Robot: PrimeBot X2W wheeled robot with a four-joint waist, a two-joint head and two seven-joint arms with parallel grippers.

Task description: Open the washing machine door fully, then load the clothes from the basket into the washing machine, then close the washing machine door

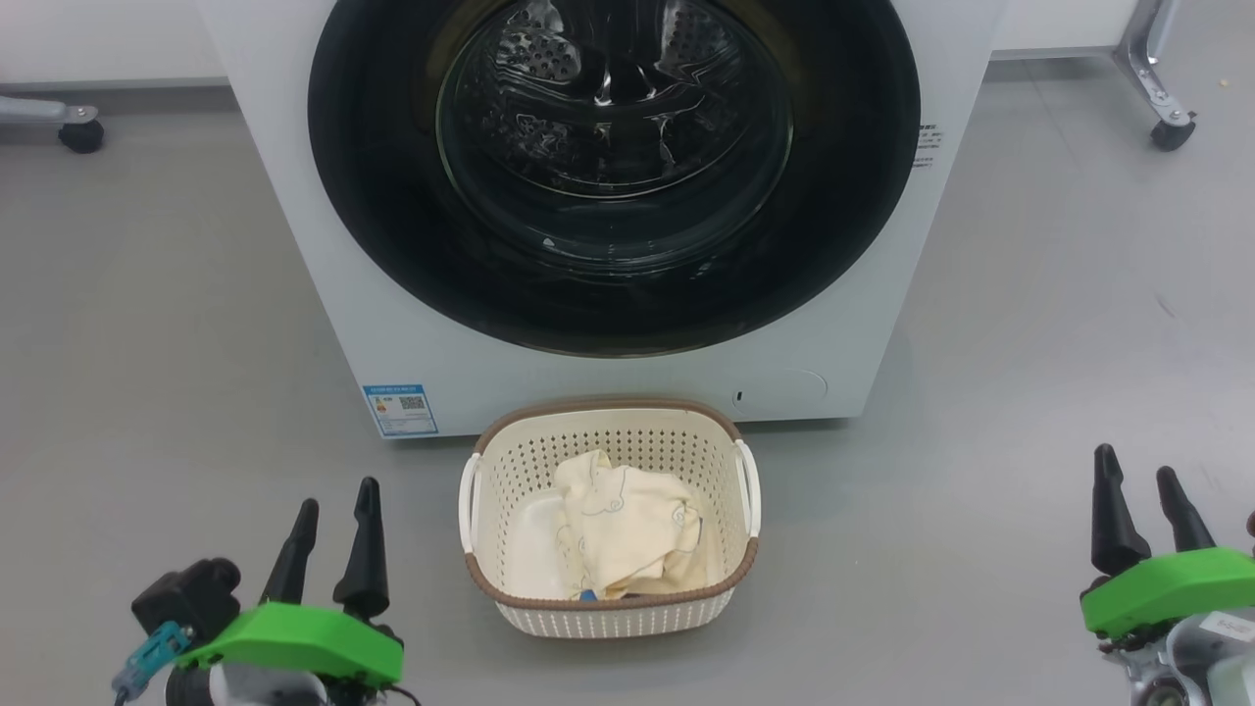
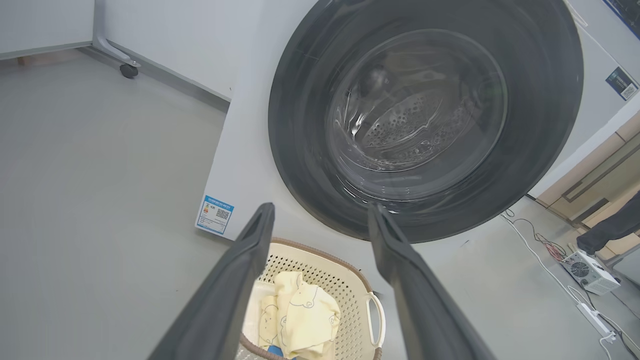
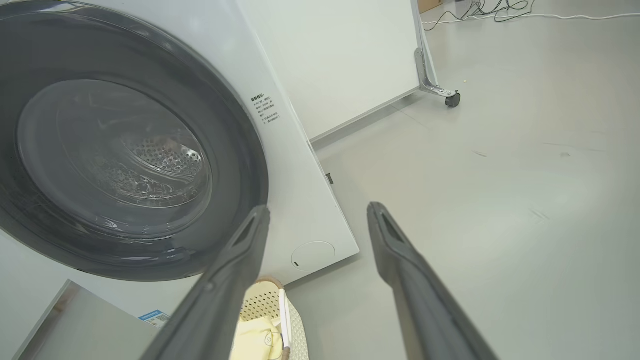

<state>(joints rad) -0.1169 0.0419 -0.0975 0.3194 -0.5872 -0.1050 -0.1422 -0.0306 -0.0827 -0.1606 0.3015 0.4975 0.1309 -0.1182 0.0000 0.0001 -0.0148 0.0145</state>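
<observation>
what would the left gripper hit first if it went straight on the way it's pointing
Most likely the washing machine door, low on its black rim, straight ahead of the open left gripper. The basket sits below that line, though depth is unclear.

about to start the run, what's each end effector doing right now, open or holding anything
left end effector: open, holding nothing
right end effector: open, holding nothing

Blk tapered fingers [image 1: 364, 564], green mounts [image 1: 294, 639]
</observation>
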